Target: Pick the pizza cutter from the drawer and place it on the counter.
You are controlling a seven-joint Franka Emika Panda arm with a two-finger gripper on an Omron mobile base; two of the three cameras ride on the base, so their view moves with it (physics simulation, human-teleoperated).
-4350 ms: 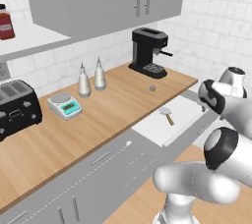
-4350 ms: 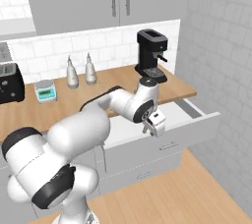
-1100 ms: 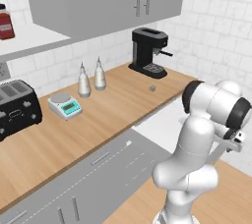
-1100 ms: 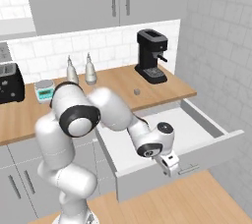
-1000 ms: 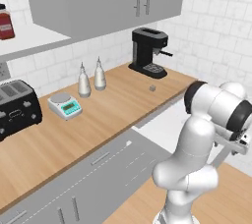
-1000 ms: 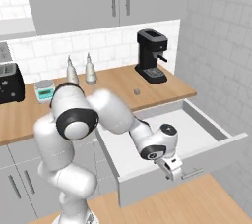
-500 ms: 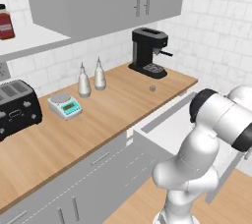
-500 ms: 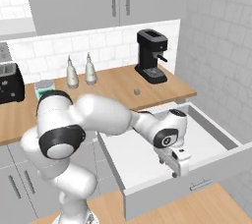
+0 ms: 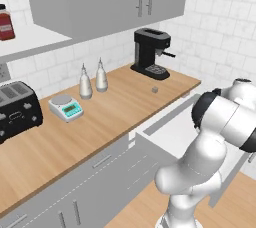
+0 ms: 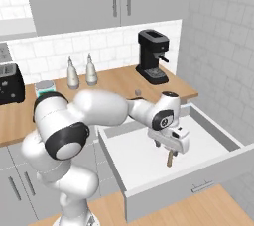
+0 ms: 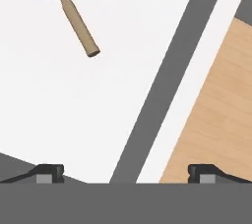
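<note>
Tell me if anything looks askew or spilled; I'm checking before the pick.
Nothing stands out. The pizza cutter lies flat on the white floor of the open drawer, and the open gripper hangs above it, holding nothing.

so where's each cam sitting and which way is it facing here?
Left base view: behind-left of the arm, looking forward and down over the counter and coffee machine; white arm at lower right.
Right base view: behind-right, looking down into the open drawer; arm from lower left, gripper over the pizza cutter.
Hand view: on the hand, looking down at the drawer floor; fingertips at bottom.
Shared: right base and hand views both show the pizza cutter.
</note>
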